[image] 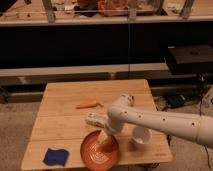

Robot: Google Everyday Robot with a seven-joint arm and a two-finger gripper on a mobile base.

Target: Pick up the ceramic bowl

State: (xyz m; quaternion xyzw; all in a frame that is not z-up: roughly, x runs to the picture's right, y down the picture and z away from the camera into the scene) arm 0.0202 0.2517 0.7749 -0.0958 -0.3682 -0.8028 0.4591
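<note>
The ceramic bowl (91, 153), wide, shallow and orange-red with pale rings inside, sits at the front edge of the wooden table (60, 125). My gripper (105, 142) reaches down from the white arm (160, 122), which comes in from the right. The gripper sits at the bowl's far rim and dips into its inside. Its tip looks pale tan against the bowl and hides part of the rim.
A small white cup (141, 136) stands just right of the bowl, under the arm. A carrot (87, 104) lies mid-table. A blue sponge (55, 156) lies at the front left corner. Dark shelving stands behind the table.
</note>
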